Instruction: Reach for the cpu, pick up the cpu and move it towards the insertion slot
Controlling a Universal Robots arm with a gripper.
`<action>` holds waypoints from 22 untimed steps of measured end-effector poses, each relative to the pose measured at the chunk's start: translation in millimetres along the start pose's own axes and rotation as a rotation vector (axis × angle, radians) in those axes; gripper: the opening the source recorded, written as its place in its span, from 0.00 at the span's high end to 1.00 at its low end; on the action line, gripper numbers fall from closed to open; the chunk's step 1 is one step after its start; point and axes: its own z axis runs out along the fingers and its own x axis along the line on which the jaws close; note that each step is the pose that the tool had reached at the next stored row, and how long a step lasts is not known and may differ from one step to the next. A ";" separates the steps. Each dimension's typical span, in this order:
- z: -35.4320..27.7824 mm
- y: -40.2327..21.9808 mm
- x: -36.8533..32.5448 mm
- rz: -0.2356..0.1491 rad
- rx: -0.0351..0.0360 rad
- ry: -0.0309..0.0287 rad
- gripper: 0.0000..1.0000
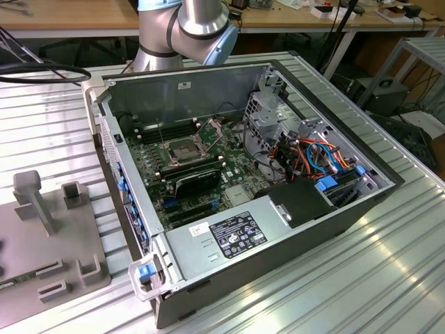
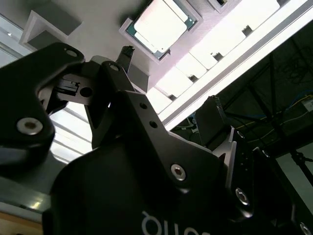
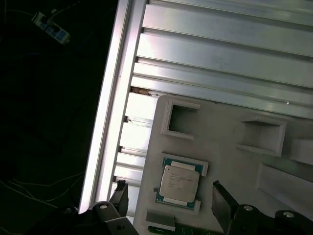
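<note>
Open gripper (image 3: 168,187) over the cpu (image 3: 180,183).
Jaws spread wide, holding nothing; the cpu sits untouched in a grey holder (image 3: 220,147) ahead of them.

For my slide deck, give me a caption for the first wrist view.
Open gripper hovers over the cpu, which lies in its grey holder.

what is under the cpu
The cpu sits in a pocket of the pale tray, framed by raised corner tabs. The chip itself covers the pocket floor right beneath it, so that cannot be seen.
</note>
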 end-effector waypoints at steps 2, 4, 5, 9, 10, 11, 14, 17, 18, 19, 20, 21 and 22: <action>0.8 0.0 0.0 0.000 0.0006 0.0002 0.22; 1.6 0.0 0.0 0.000 0.0013 0.0003 0.22; 2.0 -0.1 0.0 0.000 0.0018 0.0004 0.22; 4.3 -0.2 -0.1 0.000 0.0031 0.0006 0.22; 5.1 -0.2 -0.1 0.000 0.0034 0.0006 0.22; 5.7 -0.2 -0.1 0.000 0.0037 0.0007 0.22; 7.7 -0.3 -0.2 0.000 0.0047 0.0010 0.22; 9.8 -0.4 -0.2 0.000 0.0055 0.0010 0.22; 11.3 -0.5 -0.3 0.000 0.0061 0.0012 0.22; 13.9 -0.6 -0.3 0.000 0.0066 0.0013 0.22; 14.7 -0.6 -0.4 0.000 0.0066 0.0012 0.22; 15.5 -0.7 -0.4 0.000 0.0067 0.0012 0.22; 16.6 -0.7 -0.4 0.000 0.0071 0.0014 0.22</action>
